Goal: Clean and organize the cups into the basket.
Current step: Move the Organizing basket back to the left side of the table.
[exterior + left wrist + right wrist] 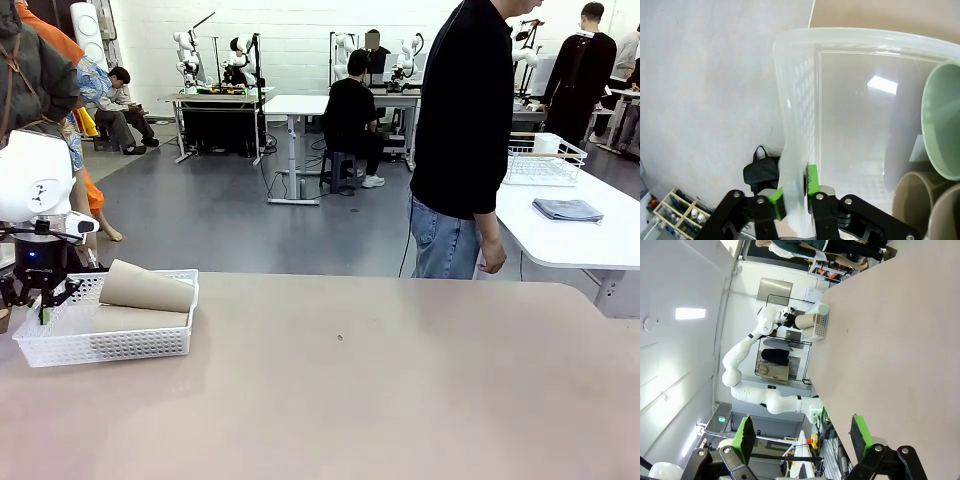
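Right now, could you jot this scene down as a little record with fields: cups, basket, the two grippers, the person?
cups: two tan, one mint green, all lying in the basket
basket: white, at the table's left end
left gripper: jaws either side of the basket's wall
right gripper: open, holding nothing, above the bare table
person: standing at the far side, hand hanging down

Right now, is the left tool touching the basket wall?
Cannot tell: in the left wrist view the left tool straddles the basket wall, pads close against it.

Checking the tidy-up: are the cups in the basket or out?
In: two tan cups and a mint cup lie inside the white basket.
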Available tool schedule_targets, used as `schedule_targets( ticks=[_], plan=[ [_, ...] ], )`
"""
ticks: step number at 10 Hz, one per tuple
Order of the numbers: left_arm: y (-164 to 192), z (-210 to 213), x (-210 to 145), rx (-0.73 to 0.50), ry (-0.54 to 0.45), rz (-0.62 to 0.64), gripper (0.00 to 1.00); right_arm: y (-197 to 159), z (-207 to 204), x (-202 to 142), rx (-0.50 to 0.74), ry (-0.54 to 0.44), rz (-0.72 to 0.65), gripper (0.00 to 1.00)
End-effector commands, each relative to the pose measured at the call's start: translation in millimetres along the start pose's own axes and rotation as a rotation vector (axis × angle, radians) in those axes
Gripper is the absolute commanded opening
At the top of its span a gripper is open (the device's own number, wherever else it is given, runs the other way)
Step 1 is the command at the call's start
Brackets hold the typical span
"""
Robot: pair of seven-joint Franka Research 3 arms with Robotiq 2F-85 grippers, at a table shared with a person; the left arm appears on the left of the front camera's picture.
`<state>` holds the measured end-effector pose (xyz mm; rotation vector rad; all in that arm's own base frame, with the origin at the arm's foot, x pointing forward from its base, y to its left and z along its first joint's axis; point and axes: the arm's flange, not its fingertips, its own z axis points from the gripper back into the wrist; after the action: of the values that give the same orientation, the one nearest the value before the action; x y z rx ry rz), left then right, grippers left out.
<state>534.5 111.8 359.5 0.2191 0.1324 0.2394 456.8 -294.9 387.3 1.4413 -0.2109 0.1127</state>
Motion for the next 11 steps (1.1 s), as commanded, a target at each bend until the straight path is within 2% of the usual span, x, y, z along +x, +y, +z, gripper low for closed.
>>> schedule_targets(
  ticks=[1, 2, 3, 5, 6, 8, 11],
  plan=[
    [-1.8, -5.5, 10.3, 0.008, -0.027, -0.076, 0.63, 0.8, -1.2, 2.8, 0.011, -0.008, 0.013, 1.0],
    [-4.9, -3.8, 9.5, 0.016, -0.028, -0.079, 0.67, 0.8, -1.2, 2.8, 0.011, -0.008, 0.013, 1.0],
    [-8.8, -0.9, 7.7, 0.026, -0.036, -0.082, 1.0, 0.8, -1.2, 2.8, 0.011, -0.008, 0.013, 1.0],
    [-14.3, 3.8, 3.5, 0.036, -0.046, -0.09, 1.0, 0.8, -1.2, 2.8, 0.011, -0.008, 0.013, 1.0],
    [-15.5, 5.1, 3.0, 0.04, -0.044, -0.092, 0.83, 0.8, -1.2, 2.8, 0.011, -0.008, 0.013, 1.0],
    [-13.9, 5.5, 0.9, 0.044, -0.05, -0.093, 1.0, 0.8, -1.2, 2.8, 0.011, -0.008, 0.013, 1.0],
    [-14.4, 6.2, -0.9, 0.053, -0.043, -0.088, 1.0, 0.8, -1.2, 2.8, 0.011, -0.008, 0.013, 1.0]
  ],
)
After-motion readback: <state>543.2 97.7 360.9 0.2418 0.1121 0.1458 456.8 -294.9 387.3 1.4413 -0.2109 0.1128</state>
